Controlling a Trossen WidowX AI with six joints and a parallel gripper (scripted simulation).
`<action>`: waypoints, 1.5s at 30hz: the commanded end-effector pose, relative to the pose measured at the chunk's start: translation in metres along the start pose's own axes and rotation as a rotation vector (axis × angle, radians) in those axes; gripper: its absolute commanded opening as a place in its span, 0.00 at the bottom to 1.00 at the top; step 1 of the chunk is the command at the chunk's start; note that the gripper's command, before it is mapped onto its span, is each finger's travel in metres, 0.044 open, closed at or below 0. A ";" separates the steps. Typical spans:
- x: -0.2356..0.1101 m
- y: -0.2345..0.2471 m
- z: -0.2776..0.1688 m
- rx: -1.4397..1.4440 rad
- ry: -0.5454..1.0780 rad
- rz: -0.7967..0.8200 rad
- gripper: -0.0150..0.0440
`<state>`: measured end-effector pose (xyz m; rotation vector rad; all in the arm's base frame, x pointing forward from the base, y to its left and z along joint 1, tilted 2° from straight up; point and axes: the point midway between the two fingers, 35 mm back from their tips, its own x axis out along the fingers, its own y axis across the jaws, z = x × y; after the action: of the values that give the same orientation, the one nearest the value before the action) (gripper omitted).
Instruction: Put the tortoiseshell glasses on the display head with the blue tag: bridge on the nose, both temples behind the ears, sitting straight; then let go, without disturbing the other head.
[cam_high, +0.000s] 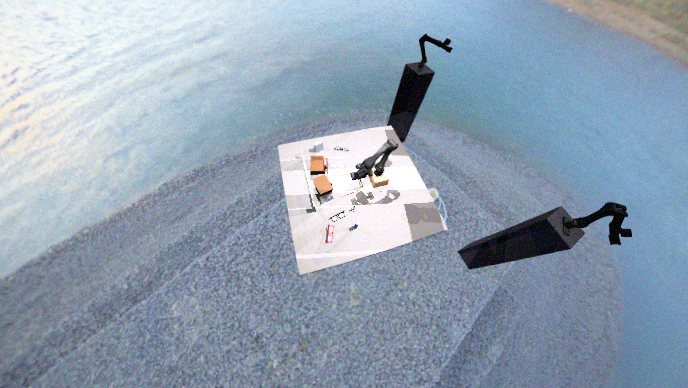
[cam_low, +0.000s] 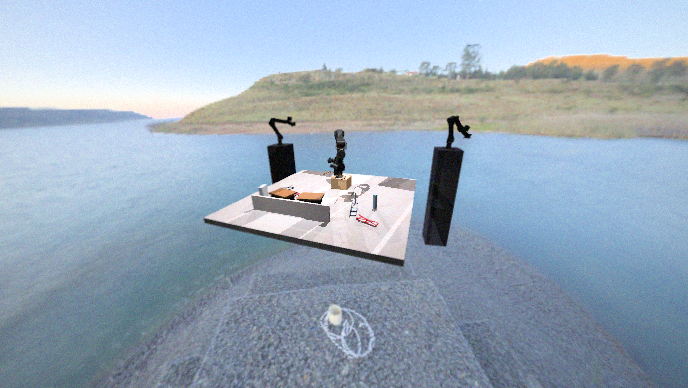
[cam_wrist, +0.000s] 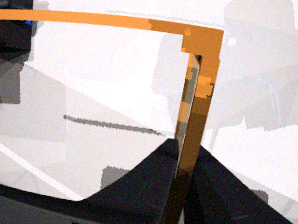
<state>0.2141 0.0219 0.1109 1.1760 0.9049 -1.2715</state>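
The gripper (cam_wrist: 188, 183) is closed on the tortoiseshell glasses (cam_wrist: 197, 90), its two dark fingers pinching the amber frame near the hinge corner, one temple running off leftward. The glasses hang above the pale counter (cam_high: 380, 235), by its far-right part near the arm's wooden base (cam_high: 381, 182). Two orange-topped display heads (cam_high: 317, 164) sit toward the far-left edge

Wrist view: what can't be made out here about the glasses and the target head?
- Glasses: the frame edges cut off the lenses, bridge and far temple.
- Hand: shut on the frame; its dark fingers hide the contact.
- Blue tag: a speck; the head is cropped at the left edge.
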 end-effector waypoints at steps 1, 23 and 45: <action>0.007 0.008 0.007 -0.020 0.016 -0.029 0.25; 0.050 0.039 0.066 -0.098 0.132 -0.115 0.25; 0.090 0.044 0.124 -0.144 0.256 -0.106 0.25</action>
<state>0.2549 -0.1220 0.0612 1.1970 1.2196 -1.1524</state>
